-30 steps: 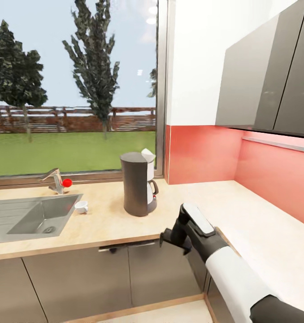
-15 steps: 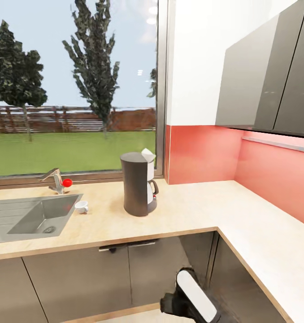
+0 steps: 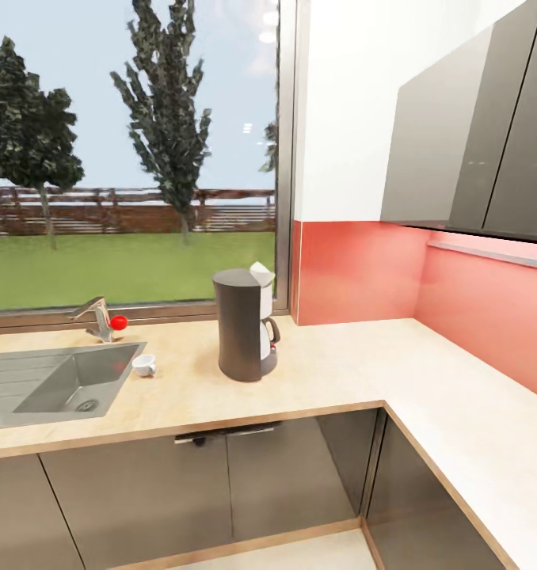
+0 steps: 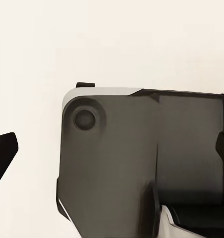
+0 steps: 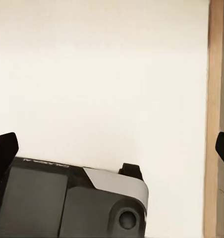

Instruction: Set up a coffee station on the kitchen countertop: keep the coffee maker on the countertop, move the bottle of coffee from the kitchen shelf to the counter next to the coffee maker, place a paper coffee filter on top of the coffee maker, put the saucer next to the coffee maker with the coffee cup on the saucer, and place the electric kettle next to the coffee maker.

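Note:
The coffee maker (image 3: 245,324) stands upright in the middle of the kitchen countertop (image 3: 340,372), in front of the window. A white paper coffee filter (image 3: 261,275) rests on its top, at the right side. The coffee cup (image 3: 144,364) sits on the counter beside the sink's right rim, left of the coffee maker. The bottle of coffee, the saucer and the electric kettle are out of view. My left gripper (image 4: 112,158) is open, its black fingertips (image 4: 4,153) wide apart over pale floor and my own dark base. My right gripper (image 5: 112,156) is open too, with nothing between its fingertips (image 5: 3,153).
A steel sink (image 3: 62,384) with a faucet (image 3: 98,317) and a red knob lies at the left. The counter turns along the red right-hand wall under grey upper cabinets (image 3: 474,134). Glossy dark cabinets (image 3: 221,483) run below. A wooden strip (image 5: 216,99) borders the floor.
My right arm, raised in front of the counter edge a second ago, has dropped down and left the head view. The things on the counter have not moved.

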